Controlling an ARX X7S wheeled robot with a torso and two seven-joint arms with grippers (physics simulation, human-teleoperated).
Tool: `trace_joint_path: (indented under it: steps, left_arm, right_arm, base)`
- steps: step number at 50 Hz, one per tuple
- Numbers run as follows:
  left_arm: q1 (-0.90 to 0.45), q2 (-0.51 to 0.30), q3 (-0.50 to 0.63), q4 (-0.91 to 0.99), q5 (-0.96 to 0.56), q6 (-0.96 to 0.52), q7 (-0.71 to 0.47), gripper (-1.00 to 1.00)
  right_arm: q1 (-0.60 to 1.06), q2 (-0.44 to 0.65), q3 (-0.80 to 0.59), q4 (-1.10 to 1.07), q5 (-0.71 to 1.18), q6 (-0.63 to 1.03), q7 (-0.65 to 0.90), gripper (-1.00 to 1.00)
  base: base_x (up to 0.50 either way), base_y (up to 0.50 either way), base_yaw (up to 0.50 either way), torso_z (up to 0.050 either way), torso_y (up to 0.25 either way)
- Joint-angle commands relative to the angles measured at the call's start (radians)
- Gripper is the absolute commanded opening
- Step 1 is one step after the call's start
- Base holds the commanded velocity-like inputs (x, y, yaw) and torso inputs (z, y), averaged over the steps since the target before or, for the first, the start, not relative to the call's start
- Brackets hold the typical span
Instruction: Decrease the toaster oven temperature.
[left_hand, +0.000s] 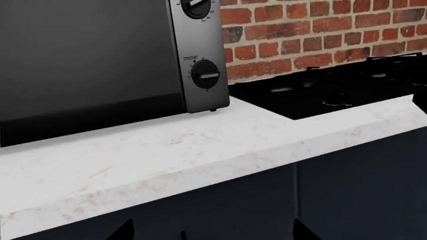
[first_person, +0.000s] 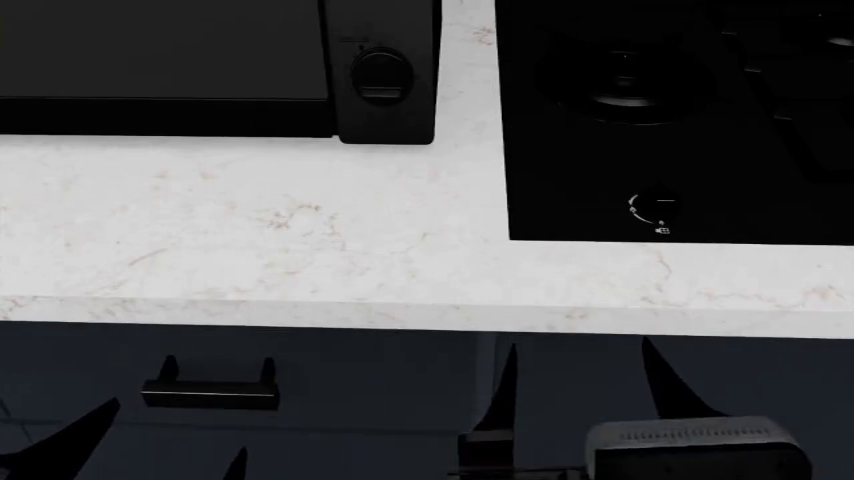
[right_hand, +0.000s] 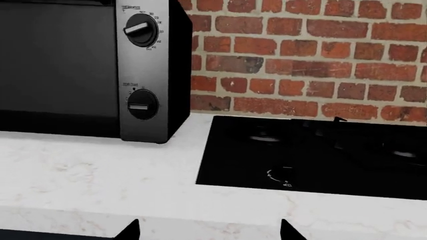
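Note:
The toaster oven (right_hand: 60, 65) is a black box with a dark glass door, standing on the white counter against the brick wall. Its side panel has an upper knob (right_hand: 141, 30) and a lower knob (right_hand: 143, 103). It also shows in the left wrist view (left_hand: 87, 55) and in the head view (first_person: 160, 60), where one knob (first_person: 382, 75) is seen. My left gripper (first_person: 154, 450) is open and empty, low in front of the counter edge. My right gripper (first_person: 583, 385) is open and empty, also below the counter edge, well short of the knobs.
A flat black cooktop (first_person: 681, 120) with a white-marked dial (first_person: 654, 212) is set into the counter (first_person: 267, 230) right of the oven. Dark cabinet fronts with a bar handle (first_person: 210, 392) lie below the counter edge. A brick wall (right_hand: 313, 55) stands behind.

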Motion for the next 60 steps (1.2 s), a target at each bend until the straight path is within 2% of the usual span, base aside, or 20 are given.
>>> trace_joint_path:
  steps: [1,7,15,17,33,60]
  left_arm:
    - [0.098,-0.07,0.062,0.253,-0.049,-0.136,0.055,1.0]
    - [0.146,-0.065,0.106,0.239,-0.041,-0.079,0.061,1.0]
    - [0.194,-0.068,0.145,0.279,-0.056,-0.099,0.063,1.0]
    - [0.199,-0.065,0.15,0.283,-0.06,-0.111,0.059,1.0]
    - [0.205,-0.071,0.172,0.277,-0.059,-0.099,0.053,1.0]
    - [0.213,-0.083,0.181,0.286,-0.057,-0.079,0.036,1.0]
  right_arm:
    - [0.239,0.048,0.021,-0.246,0.084,0.402,-0.01,1.0]
    - [0.37,0.043,0.024,-0.2,0.106,0.476,-0.013,1.0]
    - [0.563,0.0,0.034,-0.146,0.129,0.63,0.024,1.0]
    - [0.583,0.016,-0.005,-0.138,0.114,0.628,0.028,1.0]
    - [0.635,-0.027,0.013,-0.15,0.163,0.667,0.032,1.0]
    - [0.646,-0.017,-0.001,-0.156,0.182,0.691,0.058,1.0]
  base:
    - [0.0,0.0,0.0,0.0,0.0]
    - [0.0,0.0,0.0,0.0,0.0]
    - [0.0,0.0,0.0,0.0,0.0]
    - [0.0,0.0,0.0,0.0,0.0]
    - [0.0,0.0,0.0,0.0,0.0]
    - [0.0,0.0,0.0,0.0,0.0]
